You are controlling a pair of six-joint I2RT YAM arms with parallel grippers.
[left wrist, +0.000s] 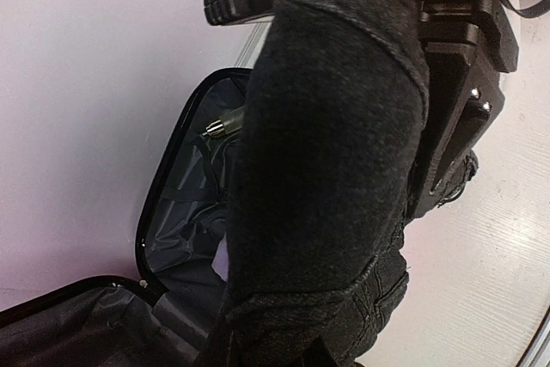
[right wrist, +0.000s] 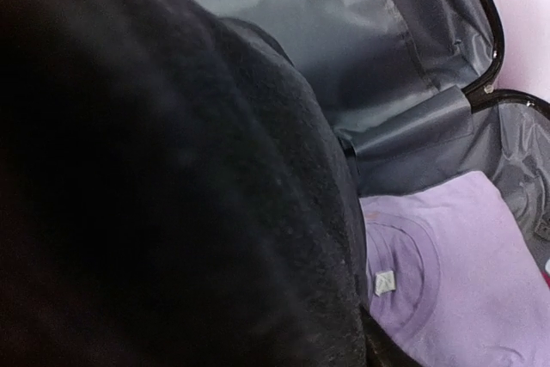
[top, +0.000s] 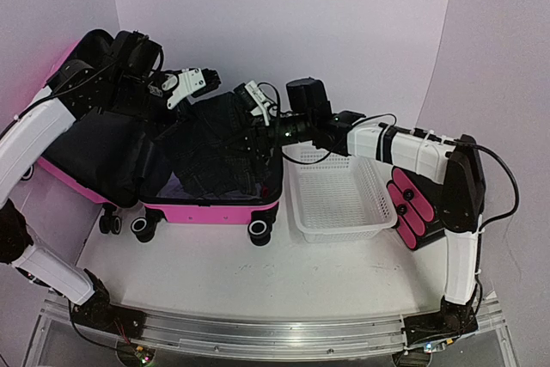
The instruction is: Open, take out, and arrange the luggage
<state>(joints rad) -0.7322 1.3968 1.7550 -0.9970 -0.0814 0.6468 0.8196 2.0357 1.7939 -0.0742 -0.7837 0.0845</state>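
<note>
Luggage (top: 210, 211) lies open, left-centre on table (top: 258, 272), lid back. Dark garment (top: 215, 148) hangs over it, left gripper (top: 193, 85) clamped on it. Right gripper (top: 258, 102) in the fabric, grip cannot tell. White basket (top: 339, 199) just right

Obstacles: dark garment (top: 215, 148) bunched over the open luggage (top: 210, 211), counter's far-left corner; white basket (top: 339, 228) just beside it; pink and black things (top: 411, 208) at right edge. Passage: bare counter (top: 258, 281) strip along near edge.
</note>
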